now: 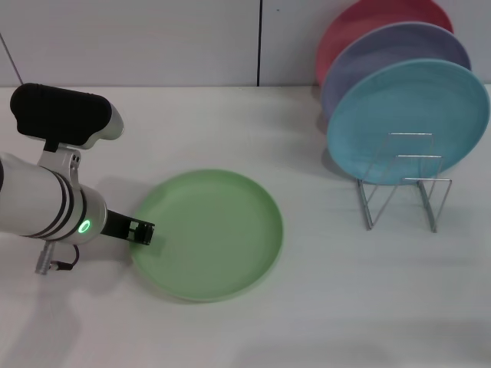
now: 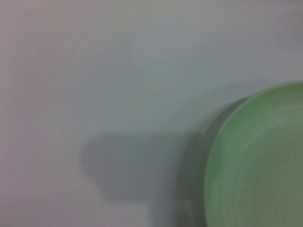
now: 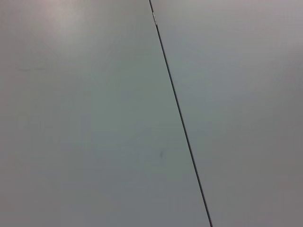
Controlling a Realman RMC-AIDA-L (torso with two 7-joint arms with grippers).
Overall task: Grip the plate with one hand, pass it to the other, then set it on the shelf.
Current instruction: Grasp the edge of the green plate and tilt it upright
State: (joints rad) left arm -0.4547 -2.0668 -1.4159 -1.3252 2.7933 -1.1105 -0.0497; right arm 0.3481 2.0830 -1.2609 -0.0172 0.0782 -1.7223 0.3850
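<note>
Reaching low from the tabletop's left edge, left claw [image 1: 143,231], gape unreadable, meets the flat round light-green plastic plate [image 1: 211,234] mid-tabletop; lift, handover and silver wire rack [image 1: 403,188] placement all remain.

Light green plate [image 1: 207,234]; sky-blue plate [image 1: 406,123], lavender [image 1: 383,54] and pink [image 1: 360,23] plates; silver rack [image 1: 403,188]

The left arm [image 1: 46,203] reaches in low from the left side of the head view, its thick white-and-silver forearm lying nearly level, black bands and a green light glowing at the wrist. Its thin black left hand [image 1: 142,230] points toward the robot's right, close above the worktop. The fingers' state cannot be made out. The right arm appears in no view.
</note>
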